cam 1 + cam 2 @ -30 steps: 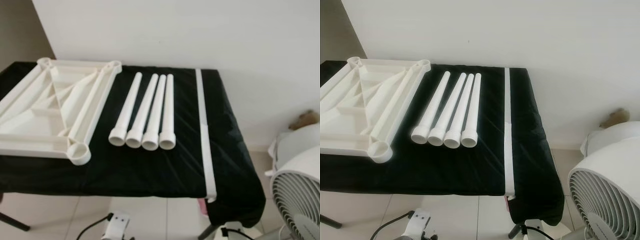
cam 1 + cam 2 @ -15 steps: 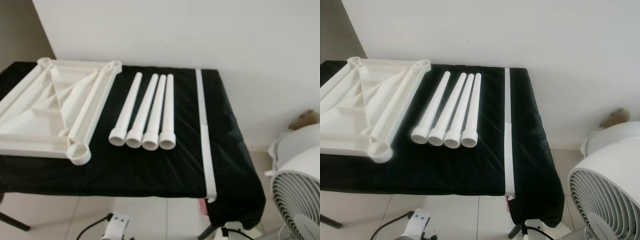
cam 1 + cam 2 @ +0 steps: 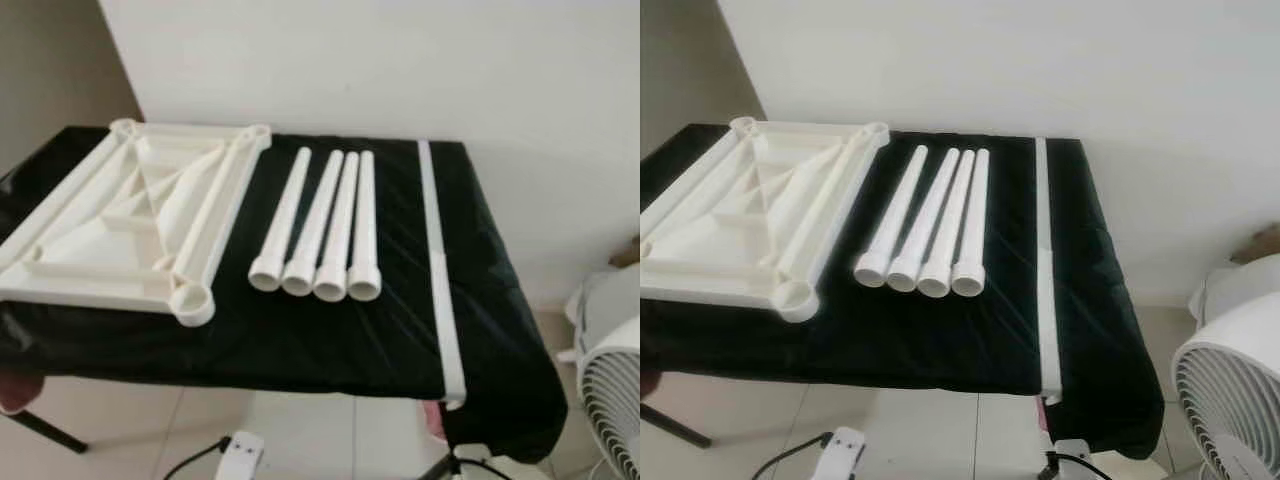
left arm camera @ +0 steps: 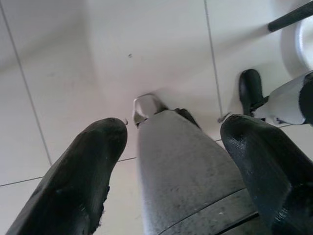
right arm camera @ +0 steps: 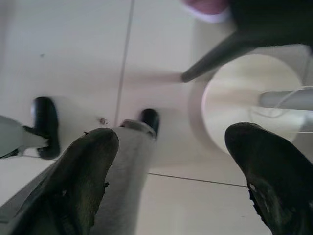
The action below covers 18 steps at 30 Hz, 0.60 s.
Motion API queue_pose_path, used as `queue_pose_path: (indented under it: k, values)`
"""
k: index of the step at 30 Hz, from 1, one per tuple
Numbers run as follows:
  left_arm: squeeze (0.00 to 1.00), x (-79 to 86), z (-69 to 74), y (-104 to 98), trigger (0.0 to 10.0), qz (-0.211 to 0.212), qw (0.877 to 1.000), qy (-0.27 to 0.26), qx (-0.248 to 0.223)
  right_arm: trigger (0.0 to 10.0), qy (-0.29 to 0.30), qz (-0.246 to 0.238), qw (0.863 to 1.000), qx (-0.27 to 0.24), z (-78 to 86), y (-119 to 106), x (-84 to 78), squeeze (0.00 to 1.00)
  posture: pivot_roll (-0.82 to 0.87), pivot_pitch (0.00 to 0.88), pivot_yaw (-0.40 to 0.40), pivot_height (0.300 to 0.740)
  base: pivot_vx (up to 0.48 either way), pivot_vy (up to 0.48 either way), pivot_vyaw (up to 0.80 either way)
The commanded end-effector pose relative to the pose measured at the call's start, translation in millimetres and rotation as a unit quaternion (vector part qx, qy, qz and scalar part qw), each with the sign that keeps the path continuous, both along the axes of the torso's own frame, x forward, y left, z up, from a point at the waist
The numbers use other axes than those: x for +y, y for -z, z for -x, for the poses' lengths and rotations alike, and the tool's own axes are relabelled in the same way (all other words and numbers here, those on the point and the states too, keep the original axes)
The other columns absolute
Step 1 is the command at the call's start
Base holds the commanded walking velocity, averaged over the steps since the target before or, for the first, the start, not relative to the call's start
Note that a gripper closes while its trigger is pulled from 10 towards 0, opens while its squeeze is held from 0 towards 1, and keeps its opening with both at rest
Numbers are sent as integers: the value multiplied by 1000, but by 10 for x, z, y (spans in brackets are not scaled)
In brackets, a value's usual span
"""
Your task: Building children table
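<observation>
A white plastic tabletop frame (image 3: pixel 130 225) lies upside down on the left part of a table under a black cloth (image 3: pixel 300 340). Beside it on the right, several white table legs (image 3: pixel 320 225) lie side by side, their wide ends toward me. My left gripper (image 4: pixel 171 147) hangs open over the tiled floor, with my own grey leg between its fingers in that view. My right gripper (image 5: pixel 171 161) also hangs open above the floor, holding nothing.
A white strip (image 3: pixel 438 260) runs front to back along the cloth near its right edge. A white fan (image 3: pixel 1235 395) stands on the floor at the right. The wall (image 3: pixel 400 60) rises behind the table. A white round fan base (image 5: pixel 249 98) sits on the floor.
The whole picture has shifted to the right, so the camera has turned left. The frame and the legs lie as before.
</observation>
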<state>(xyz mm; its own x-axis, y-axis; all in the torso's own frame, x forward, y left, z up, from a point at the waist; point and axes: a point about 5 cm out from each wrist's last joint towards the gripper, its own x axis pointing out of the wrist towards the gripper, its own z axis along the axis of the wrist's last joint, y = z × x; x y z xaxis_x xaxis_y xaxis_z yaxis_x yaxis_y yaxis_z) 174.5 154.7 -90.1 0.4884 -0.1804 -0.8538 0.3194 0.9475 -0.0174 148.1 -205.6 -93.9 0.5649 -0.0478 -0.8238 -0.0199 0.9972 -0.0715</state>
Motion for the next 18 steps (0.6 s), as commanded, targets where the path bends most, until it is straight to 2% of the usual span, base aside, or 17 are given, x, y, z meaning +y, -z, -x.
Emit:
queue_pose_path:
  k: [1, 5, 9, 18]
  values:
    - [0, 21, 82, 43, 10000, -25, 1000, -11, 13, 10000, 4, -3, 1000, 12, 61, 28, 15, 0, -2, 0, -8, 740, 0, 345, 0]
    - [0, 20, 76, 41, 10000, -25, 1000, -12, 13, 10000, 4, -3, 1000, 13, 70, 31, 14, 0, -3, 0, -11, 740, 0, 341, 0]
    - [0, 106, 70, 33, 10000, -30, 999, -15, 12, 10000, 3, -3, 1000, 12, 80, 32, 5, 0, -1, 0, -12, 740, 0, 344, 0]
    - [0, 104, 69, 33, 10000, -31, 999, -13, 12, 10000, 3, -3, 1000, 12, 79, 31, 1, 0, 1, 0, -10, 740, 0, 347, 0]
